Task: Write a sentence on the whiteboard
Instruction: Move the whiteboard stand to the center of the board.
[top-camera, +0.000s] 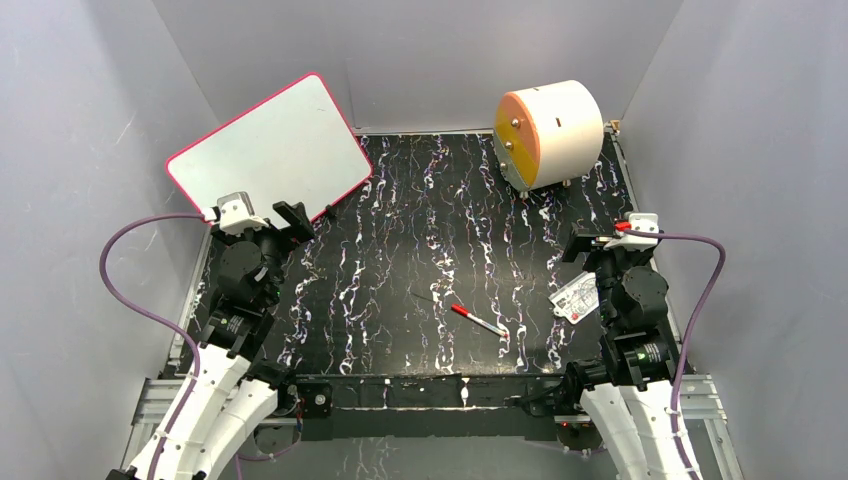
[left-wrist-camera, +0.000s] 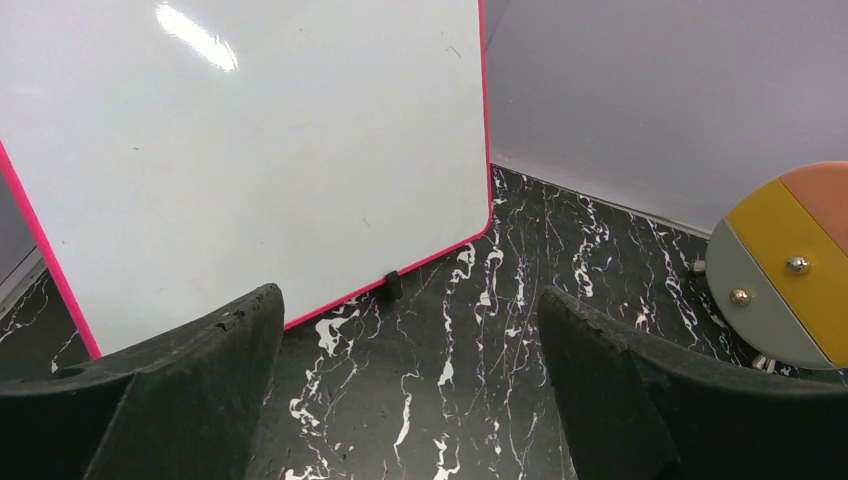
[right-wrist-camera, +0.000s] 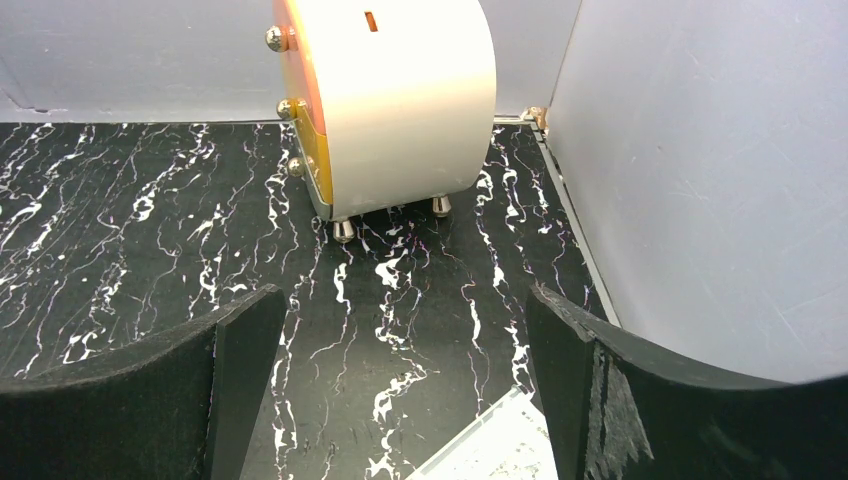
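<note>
Whiteboard (top-camera: 268, 148): glossy white face, thin pink-red rim all round. Tabletop (top-camera: 420, 250): black, streaked with white marble veins running mostly front to back, with a few faint purple flecks. Drum (top-camera: 565, 125): cream body; in the left wrist view the flat face shows bands of salmon-orange, yellow and grey-green, with silver studs. Marker (top-camera: 477, 320): white barrel, red cap. Card (top-camera: 575, 297): white, dark print, a red spot. Cables (top-camera: 120, 285): purple. Walls (top-camera: 420, 50): pale grey-lilac, plain.

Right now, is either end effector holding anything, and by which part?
Nothing is held. The left end effector and right end effector are open and empty; the marker lies on the table.
</note>
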